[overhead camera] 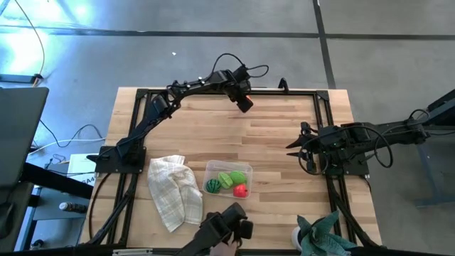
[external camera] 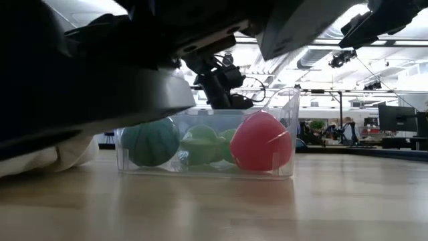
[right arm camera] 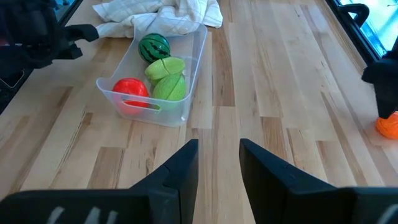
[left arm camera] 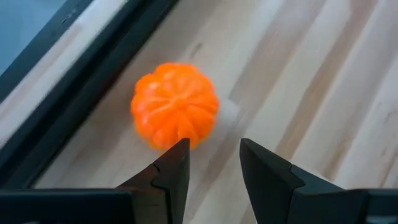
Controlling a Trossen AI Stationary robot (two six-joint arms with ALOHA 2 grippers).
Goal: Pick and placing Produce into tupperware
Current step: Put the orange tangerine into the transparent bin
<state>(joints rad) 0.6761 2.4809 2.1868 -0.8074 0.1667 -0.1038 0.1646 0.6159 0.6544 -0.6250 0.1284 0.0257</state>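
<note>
The orange produce piece (left arm camera: pixel 175 106), round and ribbed, lies on the wood by the table's far frame rail. My left gripper (left arm camera: pixel 214 155) (overhead camera: pixel 244 102) hangs open over it, pointing steeply down, with the piece just ahead of the fingertips and nearer one finger; I cannot tell whether that finger touches it. The clear tupperware (overhead camera: pixel 229 164) (right arm camera: pixel 155 111) stands near the front edge with the red piece (right arm camera: pixel 130 89), the round green piece (right arm camera: pixel 153 46) and the light-green leafy piece (right arm camera: pixel 168 78) inside. My right gripper (right arm camera: pixel 217 155) (overhead camera: pixel 293 144) waits open at the table's right, with nothing between its fingers.
A white checked cloth (overhead camera: pixel 174 190) lies crumpled to the left of the tupperware. A teal spiky plant (overhead camera: pixel 323 238) stands at the front right corner. A dark device (overhead camera: pixel 227 227) sits at the front edge. The black frame rail (left arm camera: pixel 74 81) runs right beside the orange piece.
</note>
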